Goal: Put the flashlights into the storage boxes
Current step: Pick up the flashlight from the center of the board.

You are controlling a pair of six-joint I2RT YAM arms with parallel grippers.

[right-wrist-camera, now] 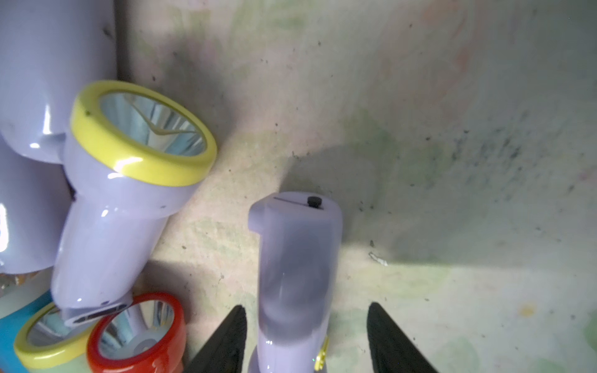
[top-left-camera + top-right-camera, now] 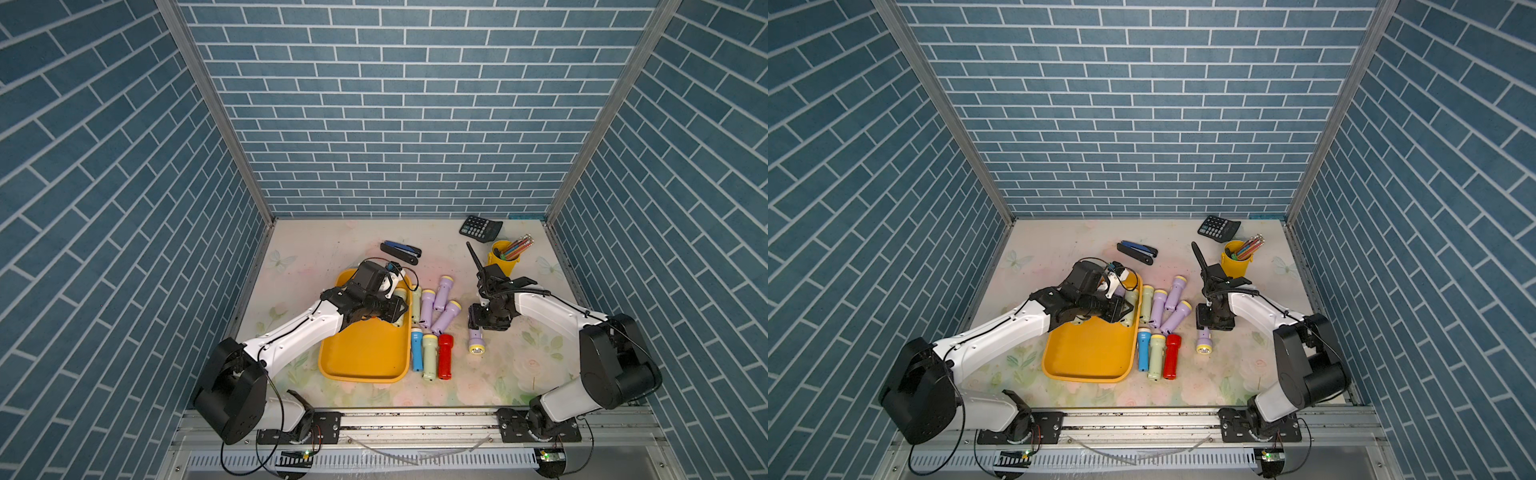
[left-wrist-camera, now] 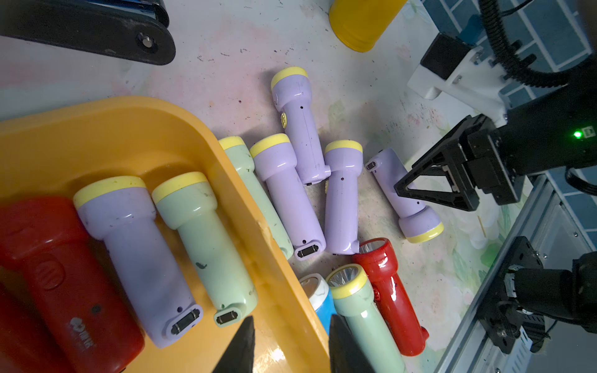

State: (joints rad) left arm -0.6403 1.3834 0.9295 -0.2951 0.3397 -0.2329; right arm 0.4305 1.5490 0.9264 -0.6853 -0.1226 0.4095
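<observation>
Tray (image 2: 365,353), left of centre: at least three flashlights (image 3: 139,252) lay at far end. Eight lay loose on table (image 2: 332,249). Left gripper (image 3: 290,323) narrow, empty. Right gripper (image 1: 305,305) wide, straddled lone lilac flashlight (image 1: 297,252).

Counted five lilac flashlights (image 3: 300,129), three green flashlights (image 3: 206,239), one blue flashlight (image 3: 323,303). Red flashlights (image 3: 391,290) numbered at least two. One tray (image 3: 97,135) was seen.

You get bright, even overhead light in both top views, with only soft shadows on the table (image 2: 511,374), and the brick wall (image 2: 83,166) lines splay toward the edges. Your right wrist view is soft: the lilac flashlight (image 1: 297,268) blurs close up beside a broad dark shadow. In the left wrist view, glare glints on the red flashlight (image 3: 391,290).
</observation>
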